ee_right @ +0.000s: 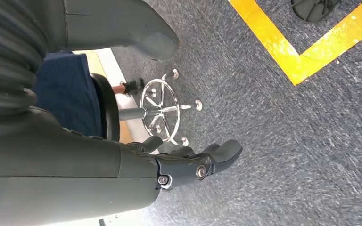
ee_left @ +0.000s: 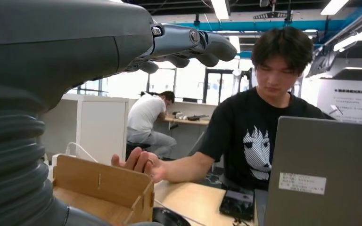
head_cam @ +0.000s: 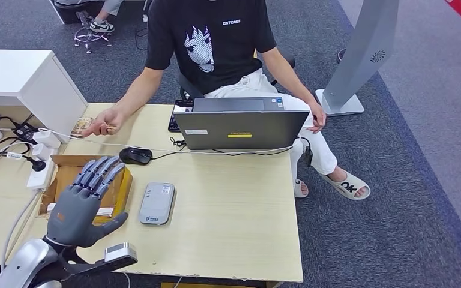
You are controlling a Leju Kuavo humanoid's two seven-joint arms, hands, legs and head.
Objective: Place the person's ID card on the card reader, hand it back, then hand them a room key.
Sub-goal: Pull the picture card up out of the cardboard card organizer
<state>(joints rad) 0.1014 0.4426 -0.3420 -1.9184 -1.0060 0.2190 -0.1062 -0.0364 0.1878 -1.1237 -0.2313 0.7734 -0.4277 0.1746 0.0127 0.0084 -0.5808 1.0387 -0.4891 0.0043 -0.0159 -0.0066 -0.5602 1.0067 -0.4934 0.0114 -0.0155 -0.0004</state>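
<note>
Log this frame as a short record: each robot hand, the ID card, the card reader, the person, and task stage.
left hand: raised over the cardboard box, fingers spread, holding nothing
right hand: hanging over grey carpet, fingers apart, holding nothing
ID card: held in the person's hand at the table's far left edge
card reader: grey, flat on the table, nothing on it
person: seated behind the laptop
task stage: card not yet taken

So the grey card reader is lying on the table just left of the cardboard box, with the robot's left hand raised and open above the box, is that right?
Not quite: the head view shows the card reader just right of the cardboard box, not left. The left hand is indeed raised and open above the box.
</note>
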